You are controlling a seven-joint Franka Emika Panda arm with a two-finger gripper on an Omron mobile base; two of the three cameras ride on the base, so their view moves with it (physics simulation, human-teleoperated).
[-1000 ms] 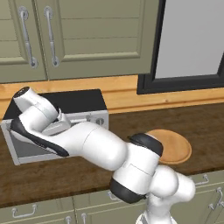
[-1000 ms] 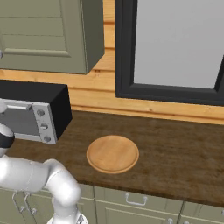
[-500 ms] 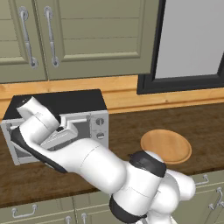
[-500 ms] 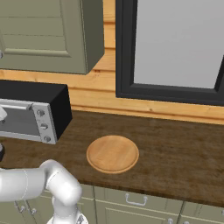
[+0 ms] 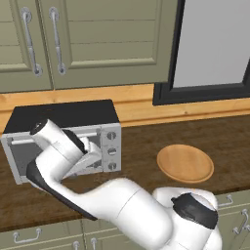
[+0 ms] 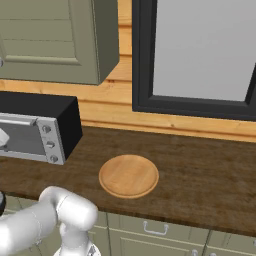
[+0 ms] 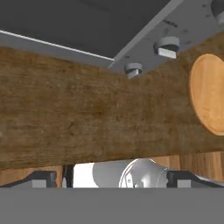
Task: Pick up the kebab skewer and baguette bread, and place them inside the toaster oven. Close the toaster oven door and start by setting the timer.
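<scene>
**Silver oven, bare wooden plate, end effector spread wide**

Silver-fronted and black-topped, the toaster oven (image 5: 63,128) sits on the dark wood worktop (image 5: 146,141) against the pale plank backsplash, at the left of both base views. Its three round knobs (image 5: 112,151) run down the right side of the front panel. The toaster oven door (image 6: 20,137) with its dark glass window faces forward in the right base view; in the left base view the arm covers most of it, so how it stands there is unclear.

Well to the oven's right lies a round wooden plate (image 6: 129,175), flat on the worktop with nothing on it.

The white arm reaches across the oven's front in the left base view, its hand close beside the knob column. In the hand view the end effector (image 7: 112,177) has its two dark fingertips (image 7: 41,178) set far apart at the bottom edge, with nothing between them. Past them that view shows worktop grain, the oven's grey panel with knobs (image 7: 166,46), and the plate's edge (image 7: 209,94).

Green cabinets (image 5: 97,39) hang above, and a dark-framed window (image 6: 200,50) stands to the right.
</scene>
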